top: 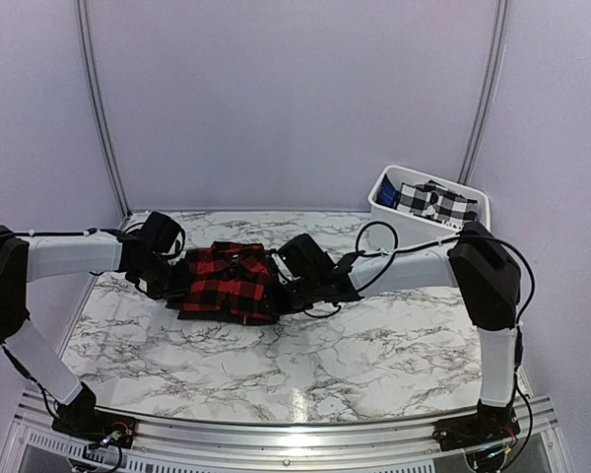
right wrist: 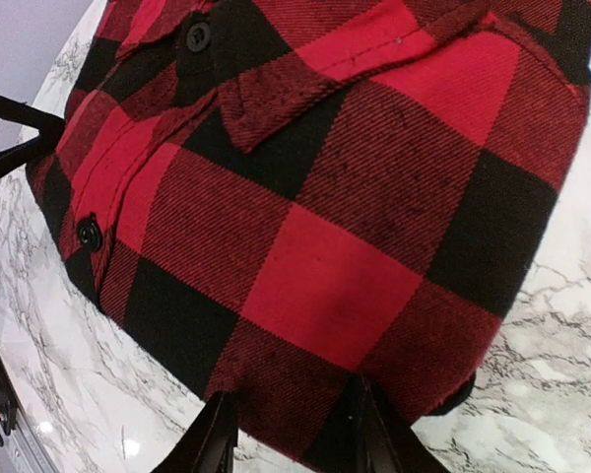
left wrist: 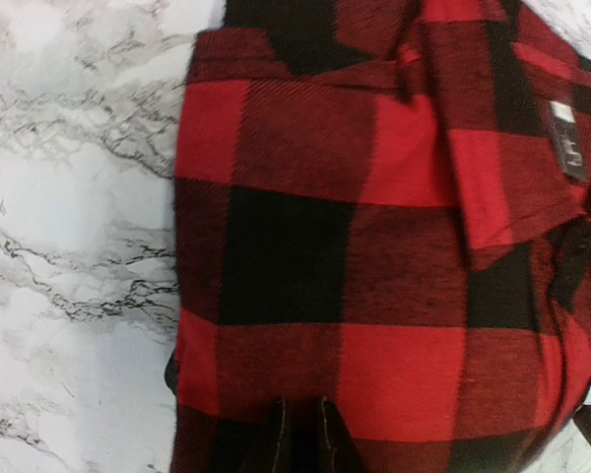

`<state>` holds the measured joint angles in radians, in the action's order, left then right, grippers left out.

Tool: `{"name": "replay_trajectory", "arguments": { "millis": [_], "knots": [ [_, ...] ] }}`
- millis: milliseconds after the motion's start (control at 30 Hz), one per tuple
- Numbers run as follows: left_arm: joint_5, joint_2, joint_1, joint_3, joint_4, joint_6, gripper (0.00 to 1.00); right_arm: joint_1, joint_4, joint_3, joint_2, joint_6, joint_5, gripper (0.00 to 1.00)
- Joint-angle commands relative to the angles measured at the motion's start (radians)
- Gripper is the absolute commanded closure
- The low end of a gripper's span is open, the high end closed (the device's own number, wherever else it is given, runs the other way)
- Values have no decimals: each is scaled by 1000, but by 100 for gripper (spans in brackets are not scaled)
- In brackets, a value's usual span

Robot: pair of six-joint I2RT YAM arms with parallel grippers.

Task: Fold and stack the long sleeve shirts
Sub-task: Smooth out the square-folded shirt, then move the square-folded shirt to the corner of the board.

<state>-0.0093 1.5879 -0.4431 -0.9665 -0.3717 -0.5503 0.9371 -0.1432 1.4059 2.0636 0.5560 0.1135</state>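
flannel shirt (top: 227, 281) folded left of mid desk (top: 276, 365), long axis left-right | left fingers (left wrist: 327, 445) at shirt's left edge, near-closed, pinch cannot tell | right fingers (right wrist: 220, 434) at shirt's right edge, spread astride hem | equally near

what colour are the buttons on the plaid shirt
Black; the buttons on the red-and-black shirt show best in the right wrist view.
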Motion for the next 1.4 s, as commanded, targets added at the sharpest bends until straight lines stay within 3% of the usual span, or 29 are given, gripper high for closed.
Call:
{"name": "replay_trajectory", "arguments": {
  "millis": [0, 167, 367, 533, 867, 1200, 1367],
  "knots": [
    [6, -70, -54, -63, -6, 13, 87, 5, -33, -24, -121, -9, -63, 59],
    [28, -56, -189, -109, -4, -52, 82, -32, -37, -109, -241, -15, -107, 44],
    [17, 67, -386, -198, 2, -163, 76, -108, -51, -224, -374, -17, -150, 22],
    [-29, 162, -484, -227, 9, -305, 53, -157, -63, -311, -480, -20, -181, 6],
    [-149, 301, -525, -268, 105, -519, 45, -177, -73, -396, -565, -28, -182, 4],
    [-290, 406, -526, -285, 111, -640, 48, -177, -43, -466, -615, -2, -190, 3],
    [-330, 416, -471, -280, 111, -654, 48, -178, -45, -473, -617, 2, -191, 3]
  ]
}}
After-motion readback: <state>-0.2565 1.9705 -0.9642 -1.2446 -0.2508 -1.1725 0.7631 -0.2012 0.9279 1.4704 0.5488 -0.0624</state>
